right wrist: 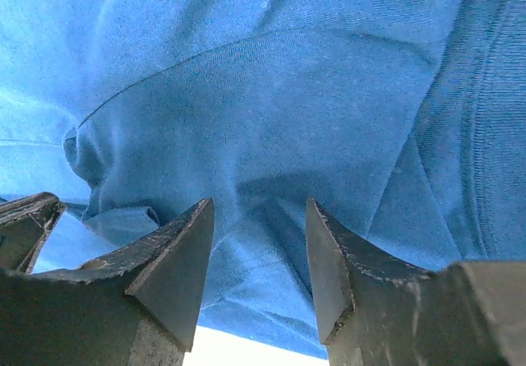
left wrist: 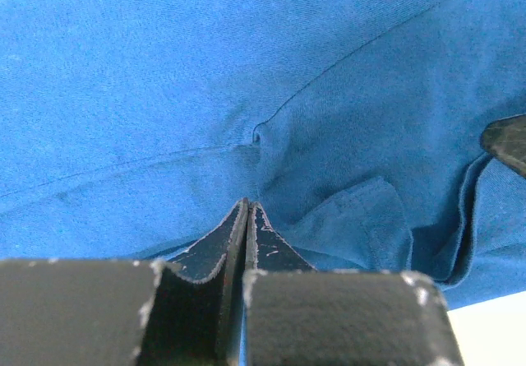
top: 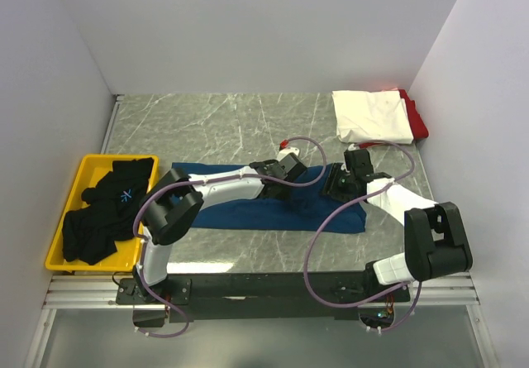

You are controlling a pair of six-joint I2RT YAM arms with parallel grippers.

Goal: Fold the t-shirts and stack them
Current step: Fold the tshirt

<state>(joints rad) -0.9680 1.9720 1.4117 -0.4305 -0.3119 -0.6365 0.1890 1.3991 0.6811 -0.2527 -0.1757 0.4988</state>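
The blue t-shirt (top: pixel 248 212) lies mid-table toward the near edge. The left gripper (left wrist: pixel 248 206) is closed, it seems on a thin pinch of cloth, and the right gripper (right wrist: pixel 259 206) stands open. Pulling from one side only can skew the fold or lose the pinch.

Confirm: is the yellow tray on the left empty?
No, the yellow tray holds a heap of black shirts in the top view.
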